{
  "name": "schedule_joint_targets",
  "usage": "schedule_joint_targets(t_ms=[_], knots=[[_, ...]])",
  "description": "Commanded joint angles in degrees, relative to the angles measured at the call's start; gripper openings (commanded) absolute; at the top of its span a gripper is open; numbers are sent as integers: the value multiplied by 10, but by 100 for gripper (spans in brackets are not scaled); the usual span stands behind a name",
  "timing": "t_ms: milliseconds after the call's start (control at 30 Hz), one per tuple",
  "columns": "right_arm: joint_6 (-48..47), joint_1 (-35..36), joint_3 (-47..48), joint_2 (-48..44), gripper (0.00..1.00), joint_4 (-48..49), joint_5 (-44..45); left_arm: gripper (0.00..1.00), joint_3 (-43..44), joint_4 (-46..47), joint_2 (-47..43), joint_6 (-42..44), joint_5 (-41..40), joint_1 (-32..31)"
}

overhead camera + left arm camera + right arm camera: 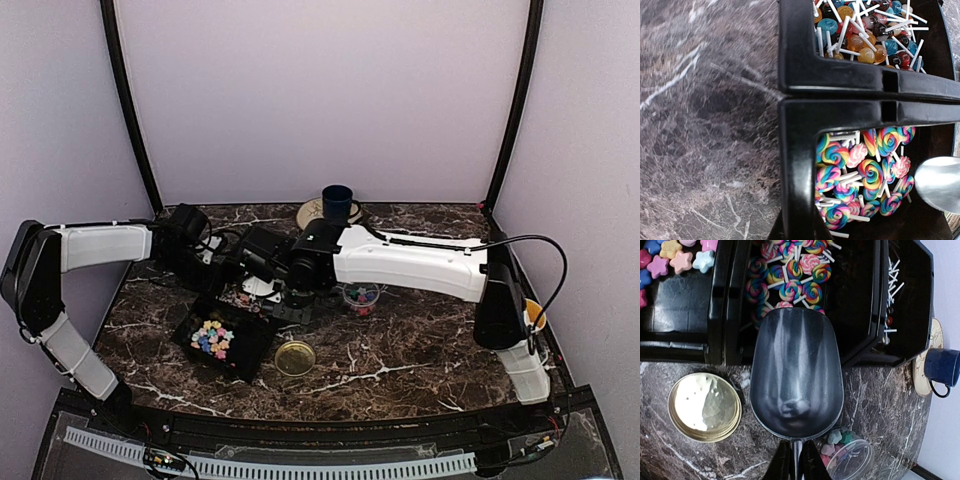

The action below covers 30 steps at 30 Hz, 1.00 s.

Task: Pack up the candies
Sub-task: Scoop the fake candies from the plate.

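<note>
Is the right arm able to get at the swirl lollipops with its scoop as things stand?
Probably yes: the right gripper holds the scoop with its mouth at the swirl lollipops in the black tray, nothing covering them.

No lettering, brand or number can be read in any view. The gold lid (704,407) is plain, its face merely dimpled.

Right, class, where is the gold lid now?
In the top view the gold lid lies just right of the black tray; the right wrist view shows it left of the scoop.
</note>
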Motion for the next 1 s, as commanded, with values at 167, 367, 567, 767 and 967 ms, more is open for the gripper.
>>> schedule_joint_targets(t_ms=[167, 367, 567, 767, 967], knots=[[-23, -1, 67, 66, 0, -8, 69, 0, 79, -4, -27, 11, -31, -27], [-25, -4, 91, 105, 0, 6, 102, 0, 106, -26, -4, 17, -42, -50], [-32, -5, 108, 134, 0, 52, 103, 0, 94, -9, -3, 18, -16, -56], [-30, -5, 41, 113, 0, 166, 63, 0, 72, 21, -13, 16, 21, -56], [-33, -5, -12, 103, 0, 232, 7, 0, 53, 49, -27, 18, 54, -57]])
